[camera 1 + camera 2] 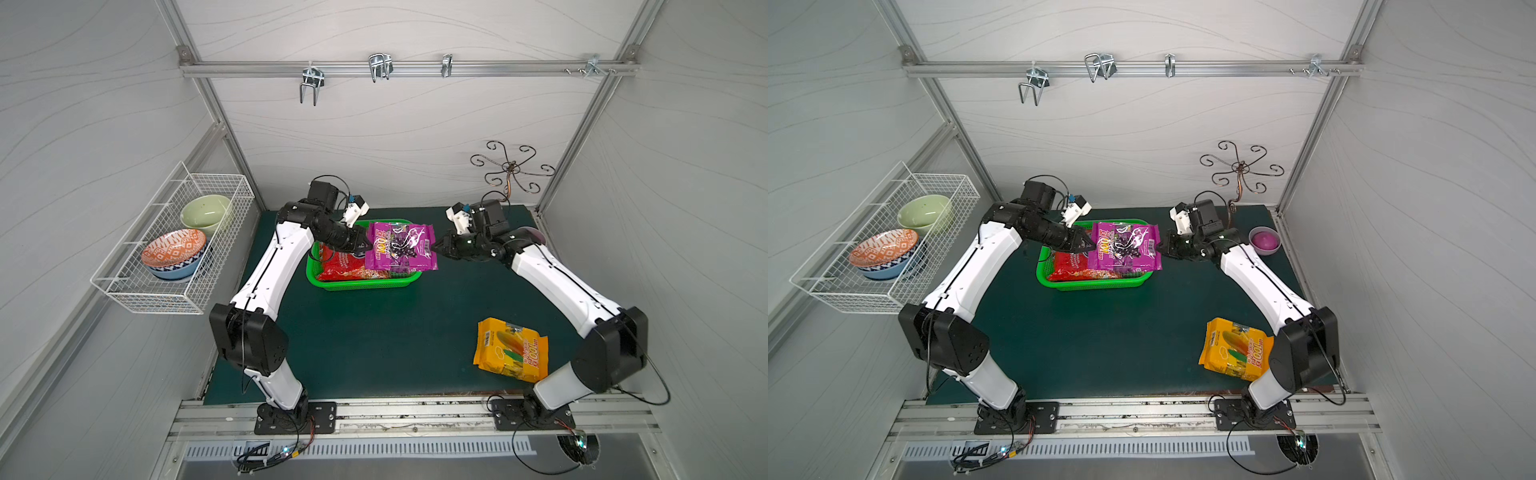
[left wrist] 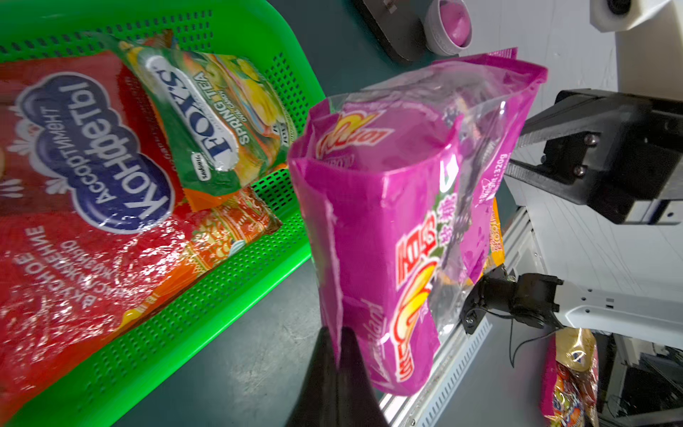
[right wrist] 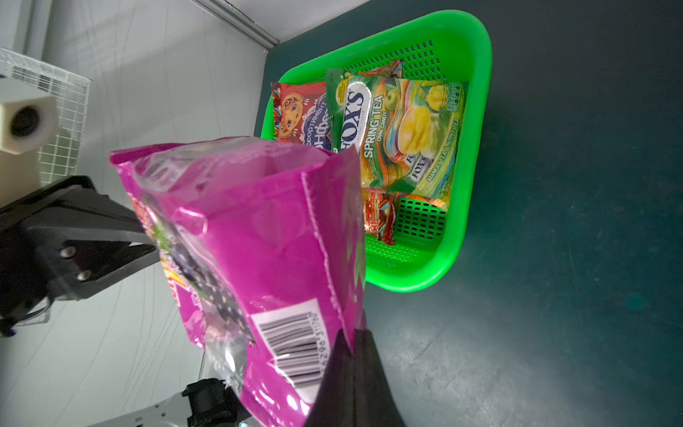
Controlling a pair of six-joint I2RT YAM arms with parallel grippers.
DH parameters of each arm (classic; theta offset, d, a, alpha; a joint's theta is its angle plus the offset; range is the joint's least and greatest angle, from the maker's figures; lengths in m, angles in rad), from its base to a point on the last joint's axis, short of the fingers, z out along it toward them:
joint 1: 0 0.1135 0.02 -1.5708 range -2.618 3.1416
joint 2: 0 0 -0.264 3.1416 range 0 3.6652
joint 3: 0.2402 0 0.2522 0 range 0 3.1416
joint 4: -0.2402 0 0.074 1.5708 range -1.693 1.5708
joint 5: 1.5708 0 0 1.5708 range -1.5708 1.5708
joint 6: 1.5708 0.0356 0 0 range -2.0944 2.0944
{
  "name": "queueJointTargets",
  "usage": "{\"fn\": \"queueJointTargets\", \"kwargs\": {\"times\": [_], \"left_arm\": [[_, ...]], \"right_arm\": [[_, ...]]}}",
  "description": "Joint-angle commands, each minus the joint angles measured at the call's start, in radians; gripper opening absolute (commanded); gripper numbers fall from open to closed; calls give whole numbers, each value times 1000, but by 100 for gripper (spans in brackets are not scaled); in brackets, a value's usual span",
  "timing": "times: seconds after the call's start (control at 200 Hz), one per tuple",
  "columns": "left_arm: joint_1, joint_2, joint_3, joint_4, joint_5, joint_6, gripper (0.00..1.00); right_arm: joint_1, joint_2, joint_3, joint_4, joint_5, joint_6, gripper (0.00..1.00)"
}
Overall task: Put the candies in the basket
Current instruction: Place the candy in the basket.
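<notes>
The purple candy bag (image 1: 401, 246) (image 1: 1124, 246) hangs above the right half of the green basket (image 1: 361, 283) (image 1: 1096, 283), held at both ends. My left gripper (image 1: 366, 243) (image 2: 338, 338) is shut on its left edge, and my right gripper (image 1: 434, 247) (image 3: 351, 342) is shut on its right edge. Inside the basket lie a red bag with a blue oval logo (image 2: 74, 166), a green-yellow bag (image 3: 399, 129) and a small orange bag (image 2: 229, 229). A yellow-orange bag (image 1: 511, 349) (image 1: 1233, 347) rests on the mat at the front right, beside the right arm's elbow.
A white wire basket (image 1: 174, 245) with bowls hangs on the left wall. A small grey bowl with a pink inside (image 1: 1264, 240) stands at the back right, near a metal scroll stand (image 1: 1239, 174). Hooks hang from the rail (image 1: 311, 85) above.
</notes>
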Motion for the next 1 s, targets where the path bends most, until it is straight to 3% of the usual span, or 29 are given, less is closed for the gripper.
{"fn": "queueJointTargets", "kwargs": {"times": [0.0, 0.34, 0.725, 0.995], "left_arm": [[25, -31, -31, 67, -19, 21, 0], [199, -19, -37, 48, -19, 22, 0], [378, -110, -201, 93, -195, 126, 0], [421, -39, -237, 136, -401, 167, 0]], "right_arm": [[2, 72, 69, 37, 7, -49, 0], [64, 282, 244, 34, -38, -55, 0], [195, 521, 493, 53, -74, -11, 0], [246, 602, 526, 80, -40, 17, 0]]}}
